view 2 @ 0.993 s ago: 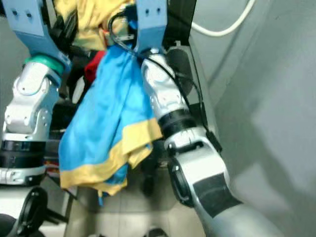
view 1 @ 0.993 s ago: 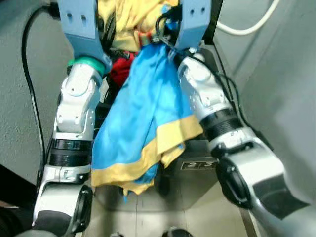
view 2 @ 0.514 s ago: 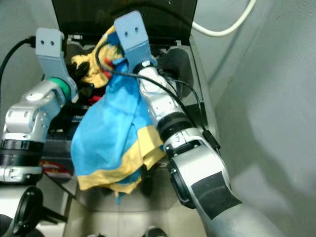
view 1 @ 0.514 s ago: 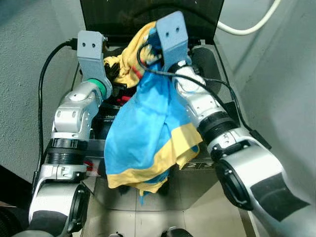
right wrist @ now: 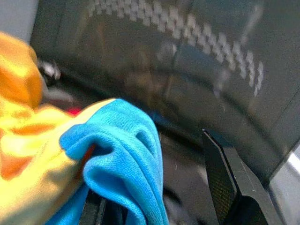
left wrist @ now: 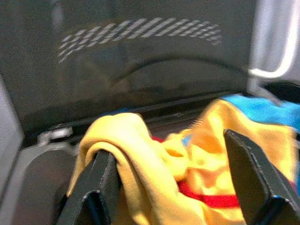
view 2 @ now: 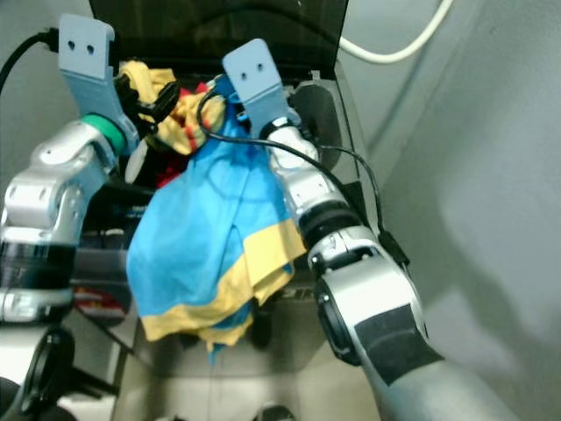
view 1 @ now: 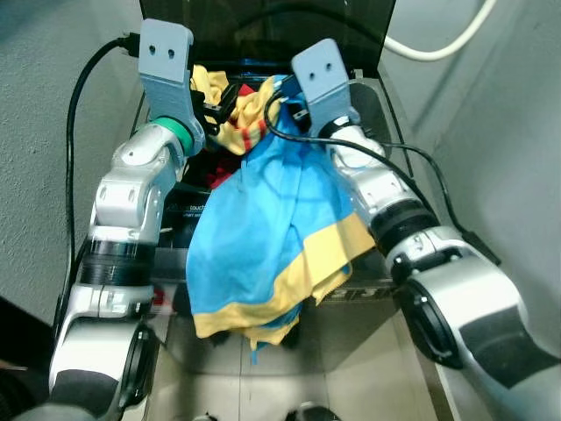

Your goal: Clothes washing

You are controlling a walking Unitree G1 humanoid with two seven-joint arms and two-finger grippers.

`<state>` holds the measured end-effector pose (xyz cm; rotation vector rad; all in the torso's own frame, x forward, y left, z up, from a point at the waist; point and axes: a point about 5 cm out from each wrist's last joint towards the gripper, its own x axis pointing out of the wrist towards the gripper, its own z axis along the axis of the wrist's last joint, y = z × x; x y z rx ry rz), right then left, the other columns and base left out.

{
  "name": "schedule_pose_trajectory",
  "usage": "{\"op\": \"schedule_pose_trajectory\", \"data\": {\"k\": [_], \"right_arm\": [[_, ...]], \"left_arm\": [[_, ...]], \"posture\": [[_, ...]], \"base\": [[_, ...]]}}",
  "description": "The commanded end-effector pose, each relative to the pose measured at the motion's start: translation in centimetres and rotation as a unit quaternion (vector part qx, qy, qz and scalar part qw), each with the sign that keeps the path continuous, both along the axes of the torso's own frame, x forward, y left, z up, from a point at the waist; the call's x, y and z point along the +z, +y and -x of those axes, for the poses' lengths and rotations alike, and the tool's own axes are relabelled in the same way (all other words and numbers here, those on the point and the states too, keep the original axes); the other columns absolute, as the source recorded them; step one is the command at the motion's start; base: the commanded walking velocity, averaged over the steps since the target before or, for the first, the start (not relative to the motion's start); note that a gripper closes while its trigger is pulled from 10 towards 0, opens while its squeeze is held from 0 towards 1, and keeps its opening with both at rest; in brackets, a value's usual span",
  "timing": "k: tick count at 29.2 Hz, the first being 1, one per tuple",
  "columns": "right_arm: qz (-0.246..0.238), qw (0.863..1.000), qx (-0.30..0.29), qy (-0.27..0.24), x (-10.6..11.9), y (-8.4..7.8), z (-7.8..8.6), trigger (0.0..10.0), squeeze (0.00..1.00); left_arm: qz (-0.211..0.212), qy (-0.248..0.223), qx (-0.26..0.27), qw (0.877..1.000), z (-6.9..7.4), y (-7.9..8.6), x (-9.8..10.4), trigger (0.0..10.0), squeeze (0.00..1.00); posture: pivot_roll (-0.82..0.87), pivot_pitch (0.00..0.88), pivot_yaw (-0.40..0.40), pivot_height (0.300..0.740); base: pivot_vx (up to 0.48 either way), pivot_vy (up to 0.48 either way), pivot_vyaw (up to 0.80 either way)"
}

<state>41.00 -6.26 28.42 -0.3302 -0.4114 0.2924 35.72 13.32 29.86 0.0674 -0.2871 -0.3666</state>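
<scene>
Both arms reach forward over the open top of a washing machine (view 1: 351,303), whose dark raised lid (view 1: 263,22) stands at 12 o'clock in the head views.

The left claw (left wrist: 176,176) sits at about 11 o'clock over the opening. In the left wrist view its two black fingers (left wrist: 248,176) are spread, with a bunched yellow garment (left wrist: 140,159) bearing red stripes lying between them; one finger is partly wrapped by a fold of that fabric.

The right claw (right wrist: 159,187) is just beside it, at about 1 o'clock. In the right wrist view its fingers are also apart, and a fold of blue cloth (right wrist: 126,154) is draped over one finger while the other finger (right wrist: 225,178) stands bare.

That blue cloth (view 1: 254,237), edged with a wide yellow band, hangs from the right claw down toward 6 o'clock, spilling over the front rim of the machine between the two silver forearms. Its upper end touches the yellow garment (view 1: 237,110) at the mouth of the drum.

A white hose (view 1: 438,44) curves across the grey wall at 1 o'clock, and a black cable (view 1: 79,114) runs along the left arm at 10 o'clock.
</scene>
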Motion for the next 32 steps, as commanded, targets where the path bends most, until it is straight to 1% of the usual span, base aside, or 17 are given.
{"op": "schedule_pose_trajectory", "data": {"k": [1,3,4,5,7,8,11,13,17,22,24,26,27,28,29,30,32], "right_arm": [[-0.022,0.997,0.058,-0.034,1.0,0.3,0.8,10.0,0.0],[-0.069,0.986,0.149,-0.021,1.2,0.0,1.6,10.0,0.0],[-0.069,0.986,0.149,-0.021,1.2,0.0,1.6,10.0,0.0],[-0.068,0.979,0.19,-0.025,1.1,-0.4,2.2,10.0,0.0],[-0.052,0.971,0.231,-0.032,0.9,-1.0,3.1,10.0,0.0],[-0.027,0.96,0.277,-0.026,0.4,-1.6,4.3,10.0,0.0],[-0.004,0.949,0.314,-0.018,-0.2,-2.0,5.4,10.0,0.0],[0.028,0.923,0.384,0.026,-1.7,-3.4,7.8,10.0,0.0],[0.05,0.913,0.401,0.059,-2.9,-4.6,8.9,10.0,0.0],[0.085,0.913,0.391,0.076,-4.0,-5.2,9.4,10.0,0.0],[0.117,0.913,0.382,0.08,-4.8,-5.0,9.4,10.0,0.0],[0.135,0.921,0.358,0.072,-5.3,-3.9,8.9,10.0,0.0],[0.135,0.921,0.358,0.072,-5.3,-3.9,8.9,10.0,0.0],[0.128,0.923,0.357,0.07,-5.3,-3.3,8.7,10.0,0.0],[0.128,0.923,0.357,0.07,-5.3,-3.3,8.7,10.0,0.0],[0.12,0.923,0.359,0.071,-5.2,-3.1,8.7,10.0,0.0],[0.12,0.923,0.359,0.071,-5.2,-3.1,8.7,10.0,0.0]], "left_arm": [[-0.024,-0.04,-0.02,0.999,1.3,-0.6,0.4,10.0,0.0],[-0.091,-0.092,-0.028,0.991,2.8,-0.8,0.6,10.0,0.0],[-0.091,-0.092,-0.028,0.991,2.8,-0.8,0.6,10.0,0.0],[-0.109,-0.113,-0.03,0.987,3.6,-0.8,0.8,10.0,0.0],[-0.118,-0.131,-0.024,0.984,4.2,-0.6,1.1,10.0,0.0],[-0.126,-0.152,-0.002,0.98,4.6,-0.2,1.6,10.0,0.0],[-0.134,-0.168,0.021,0.976,4.7,0.2,2.0,10.0,0.0],[-0.131,-0.174,0.02,0.976,5.2,0.1,2.2,10.0,0.0],[-0.126,-0.176,0.003,0.976,5.6,-0.4,2.3,10.0,0.0],[-0.118,-0.18,-0.001,0.977,5.5,-0.7,2.6,10.0,0.0],[-0.119,-0.16,0.006,0.98,5.0,-0.8,2.3,10.0,0.0],[-0.081,-0.07,0.067,0.992,2.3,0.4,0.6,10.0,0.0],[-0.081,-0.07,0.067,0.992,2.3,0.4,0.6,10.0,0.0],[-0.032,-0.015,0.12,0.992,0.5,1.9,0.0,10.0,0.0],[-0.032,-0.015,0.12,0.992,0.5,1.9,0.0,10.0,0.0],[0.016,0.016,0.155,0.988,-0.6,3.1,-0.3,10.0,0.0],[0.016,0.016,0.155,0.988,-0.6,3.1,-0.3,10.0,0.0]], "posture": [[0.0,0.0,0.025,0.74],[0.0,0.0,0.023,0.74],[0.0,0.0,0.023,0.74],[0.01,0.0,0.023,0.74],[0.01,0.0,0.021,0.74],[0.01,0.0,0.019,0.74],[0.01,0.0,0.019,0.74],[0.01,0.0,0.018,0.74],[0.0,0.0,0.022,0.74],[-0.01,0.0,0.024,0.74],[-0.01,0.0,0.022,0.74],[-0.01,0.0,0.024,0.74],[-0.01,0.0,0.024,0.74],[-0.02,0.0,0.025,0.74],[-0.02,0.0,0.025,0.74],[-0.02,0.0,0.028,0.74],[-0.02,0.0,0.028,0.74]], "base": [[0.0,0.0,0.0],[0.0,0.0,0.0],[0.0,0.0,0.0],[0.0,0.0,0.0],[0.0,0.0,0.0],[0.0,0.0,0.0],[0.0,0.0,0.0],[0.0,0.0,0.0],[0.0,0.0,0.0],[0.0,0.0,0.0],[0.0,0.0,0.0],[0.0,0.0,0.0],[0.0,0.0,0.0],[0.0,0.0,0.0],[0.0,0.0,0.0],[0.0,0.0,0.0],[0.0,0.0,0.0]]}}
